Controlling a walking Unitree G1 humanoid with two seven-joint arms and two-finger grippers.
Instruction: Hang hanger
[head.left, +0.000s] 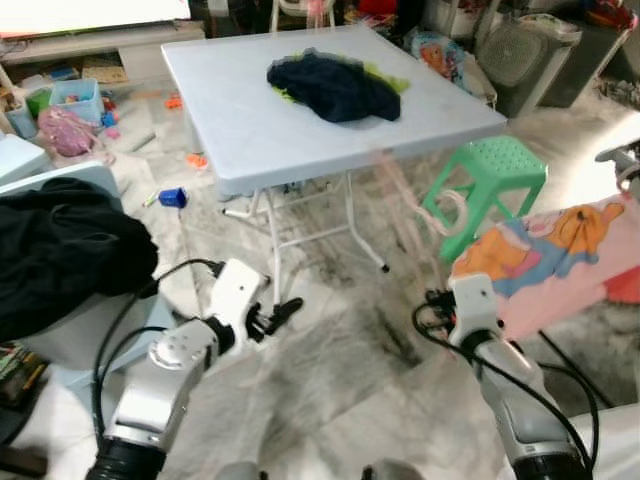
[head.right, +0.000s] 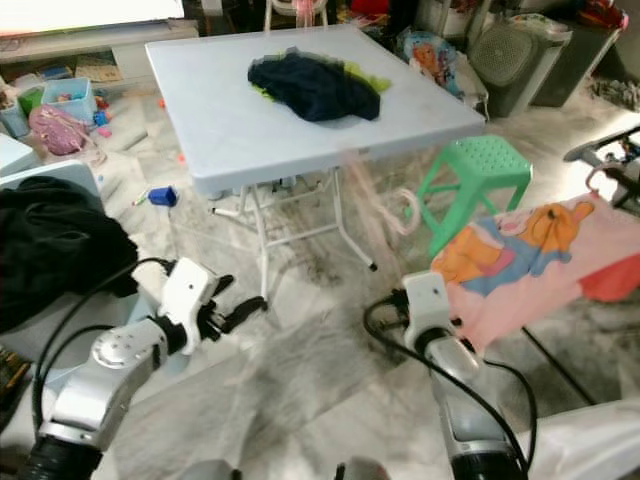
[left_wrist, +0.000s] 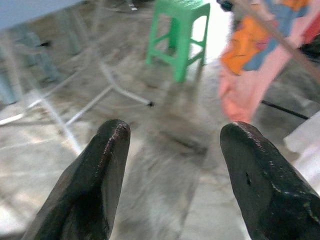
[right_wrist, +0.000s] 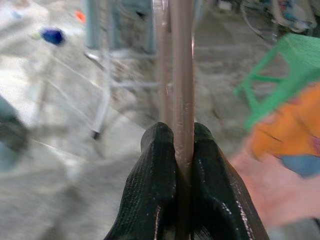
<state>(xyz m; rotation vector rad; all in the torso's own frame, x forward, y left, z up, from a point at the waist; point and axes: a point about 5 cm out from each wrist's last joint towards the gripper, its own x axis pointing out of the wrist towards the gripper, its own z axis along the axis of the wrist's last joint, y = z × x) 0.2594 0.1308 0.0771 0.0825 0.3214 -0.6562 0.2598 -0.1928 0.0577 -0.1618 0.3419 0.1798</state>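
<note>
A thin pink hanger runs up from between the fingers of my right gripper, which is shut on it. In the eye views the hanger is a pale motion-blurred streak rising from the right gripper toward the table edge, with its hook near the green stool. My left gripper stands open with nothing between its fingers. It hovers high over the marble floor, left of the table legs.
A pale blue folding table holds a dark garment. A green plastic stool stands to its right. A pink cartoon-print cloth lies at the right, and black clothes are heaped at the left. Toys litter the far-left floor.
</note>
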